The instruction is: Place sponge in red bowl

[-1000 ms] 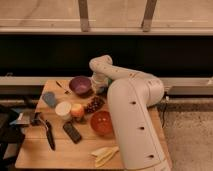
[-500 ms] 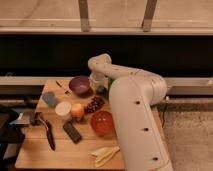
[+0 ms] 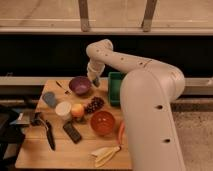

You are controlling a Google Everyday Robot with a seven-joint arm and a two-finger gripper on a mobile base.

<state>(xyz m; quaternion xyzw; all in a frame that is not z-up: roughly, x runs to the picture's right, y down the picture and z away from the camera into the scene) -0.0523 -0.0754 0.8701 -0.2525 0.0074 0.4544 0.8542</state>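
Observation:
The red bowl (image 3: 103, 123) stands at the front middle of the wooden table (image 3: 35, 152). A blue-grey block that looks like the sponge (image 3: 50, 99) lies at the table's left, apart from the bowl. My gripper (image 3: 95, 80) hangs at the table's back, just right of a purple bowl (image 3: 80, 85) and left of a green bin (image 3: 115, 88). It is well behind the red bowl and to the right of the sponge. I see a small dark object held in it. My white arm covers the table's right side.
A white cup (image 3: 63, 109), an orange fruit (image 3: 77, 111) and dark grapes (image 3: 94, 104) sit between the sponge and the red bowl. A black tool (image 3: 48, 135), a dark flat device (image 3: 72, 132) and a banana (image 3: 106, 154) lie near the front.
My arm has risen a little and the gripper has moved slightly back, staying next to the purple bowl. The objects on the table have not moved.

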